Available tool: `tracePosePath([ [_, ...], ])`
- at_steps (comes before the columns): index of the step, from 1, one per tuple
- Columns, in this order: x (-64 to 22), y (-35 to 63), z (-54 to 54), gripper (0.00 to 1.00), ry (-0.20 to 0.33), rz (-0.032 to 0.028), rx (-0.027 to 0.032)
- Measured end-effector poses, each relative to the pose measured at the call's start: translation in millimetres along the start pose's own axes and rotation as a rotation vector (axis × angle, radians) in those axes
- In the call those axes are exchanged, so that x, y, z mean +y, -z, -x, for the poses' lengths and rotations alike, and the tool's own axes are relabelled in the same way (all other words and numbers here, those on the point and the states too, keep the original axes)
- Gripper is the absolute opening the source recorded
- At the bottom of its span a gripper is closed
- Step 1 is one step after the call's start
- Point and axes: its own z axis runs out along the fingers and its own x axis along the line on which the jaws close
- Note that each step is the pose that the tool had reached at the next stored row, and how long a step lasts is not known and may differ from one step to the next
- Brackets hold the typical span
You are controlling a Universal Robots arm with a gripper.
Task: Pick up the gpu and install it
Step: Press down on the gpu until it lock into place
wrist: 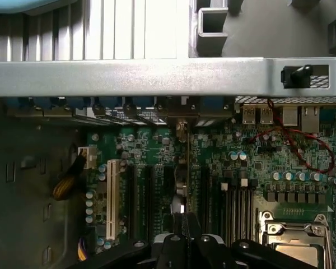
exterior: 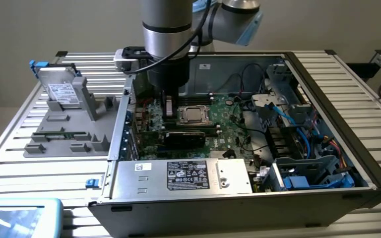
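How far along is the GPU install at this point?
Pickup looks done: the gripper is shut on nothing, and the gpu is edge-on in a motherboard slot inside the computer case. Whether it is fully seated cannot be told.

gpu (wrist: 185,168) | thin card, seen edge-on | upright in a motherboard expansion slot | bracket end toward case's rear wall

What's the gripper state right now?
Gripper: shut on nothing, over the motherboard slots inside the computer case.
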Motion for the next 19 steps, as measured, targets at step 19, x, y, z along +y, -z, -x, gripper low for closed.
tracePosePath([
  [19,-13.1,-17.9,1.8,0.12,0.001,0.0126,-0.0152],
])
